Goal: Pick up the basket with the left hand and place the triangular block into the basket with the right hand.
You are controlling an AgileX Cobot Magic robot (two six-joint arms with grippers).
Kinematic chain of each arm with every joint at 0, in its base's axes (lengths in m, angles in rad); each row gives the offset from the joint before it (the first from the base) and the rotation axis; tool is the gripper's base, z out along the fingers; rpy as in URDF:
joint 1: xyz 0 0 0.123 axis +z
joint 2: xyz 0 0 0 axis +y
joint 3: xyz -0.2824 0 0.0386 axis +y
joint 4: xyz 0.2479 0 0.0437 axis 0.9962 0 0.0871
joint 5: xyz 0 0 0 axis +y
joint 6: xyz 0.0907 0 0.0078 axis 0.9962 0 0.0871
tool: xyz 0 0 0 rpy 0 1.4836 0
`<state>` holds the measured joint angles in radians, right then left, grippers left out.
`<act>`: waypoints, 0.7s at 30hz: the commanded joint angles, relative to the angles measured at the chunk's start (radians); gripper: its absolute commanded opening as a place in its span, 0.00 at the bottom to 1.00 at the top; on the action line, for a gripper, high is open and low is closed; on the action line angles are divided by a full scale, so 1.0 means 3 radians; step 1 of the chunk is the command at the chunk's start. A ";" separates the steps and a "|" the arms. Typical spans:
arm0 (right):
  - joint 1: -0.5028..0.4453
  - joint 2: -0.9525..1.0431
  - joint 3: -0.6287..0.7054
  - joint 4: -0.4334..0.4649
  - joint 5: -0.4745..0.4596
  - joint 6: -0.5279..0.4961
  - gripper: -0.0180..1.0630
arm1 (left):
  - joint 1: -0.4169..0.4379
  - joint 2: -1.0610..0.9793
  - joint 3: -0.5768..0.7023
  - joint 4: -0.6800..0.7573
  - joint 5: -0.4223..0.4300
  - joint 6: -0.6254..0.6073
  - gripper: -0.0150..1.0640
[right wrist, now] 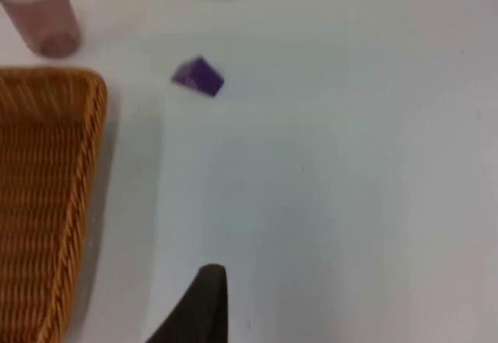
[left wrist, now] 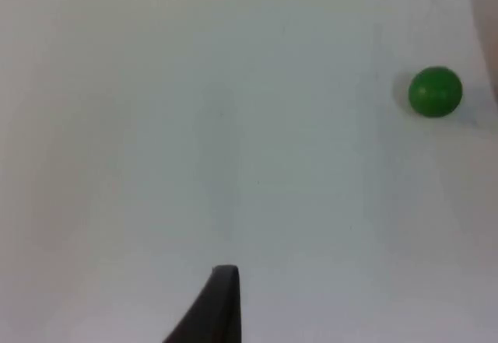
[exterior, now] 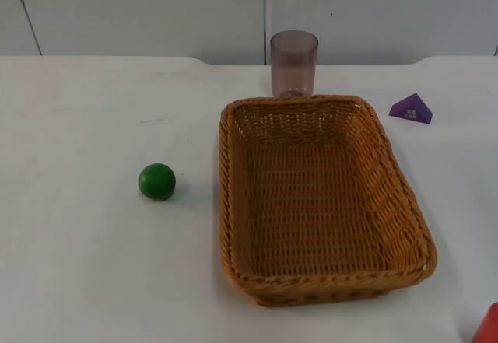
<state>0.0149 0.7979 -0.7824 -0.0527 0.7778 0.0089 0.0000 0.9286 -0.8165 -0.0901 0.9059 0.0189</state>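
Observation:
A brown wicker basket (exterior: 227,195) stands on the white table right of centre, with nothing in it. The purple triangular block (exterior: 412,109) lies on the table just beyond the basket's far right corner, apart from it. My left gripper (left wrist: 223,300) hangs over bare table, and nothing is held in it. My right gripper (right wrist: 204,300) hangs over bare table beside the basket's wall (right wrist: 54,203), well short of the block (right wrist: 198,76), and holds nothing.
A translucent purple cup (exterior: 294,63) stands upright right behind the basket, also seen as the cup (right wrist: 43,12). A green ball (exterior: 157,181) rests left of the basket, some way from my left gripper as the ball (left wrist: 435,91). A red object (exterior: 489,327) pokes in at the near right corner.

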 commanded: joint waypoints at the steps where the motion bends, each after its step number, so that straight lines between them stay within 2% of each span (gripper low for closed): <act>1: -0.0018 0.0163 -0.0018 0.0021 -0.0069 -0.0009 0.99 | 0.0006 0.0139 -0.0016 -0.0061 -0.0105 -0.0031 0.99; 7: -0.0018 0.0559 -0.0018 0.0021 -0.0084 -0.0009 0.99 | 0.0006 0.0392 -0.0016 -0.0206 -0.0161 0.0017 0.99; 15: -0.0018 0.0646 -0.0018 0.0021 -0.0084 -0.0009 0.99 | 0.0006 0.0451 -0.0016 -0.0207 -0.0208 0.0017 0.99; 21: -0.0018 0.0645 -0.0018 0.0021 -0.0091 -0.0009 0.99 | -0.0001 0.0670 -0.0016 -0.0616 -0.0195 0.0273 0.97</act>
<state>0.0149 0.9910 -0.7824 -0.0527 0.7612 0.0089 0.0000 1.1230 -0.8165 -0.2468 0.8528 0.0817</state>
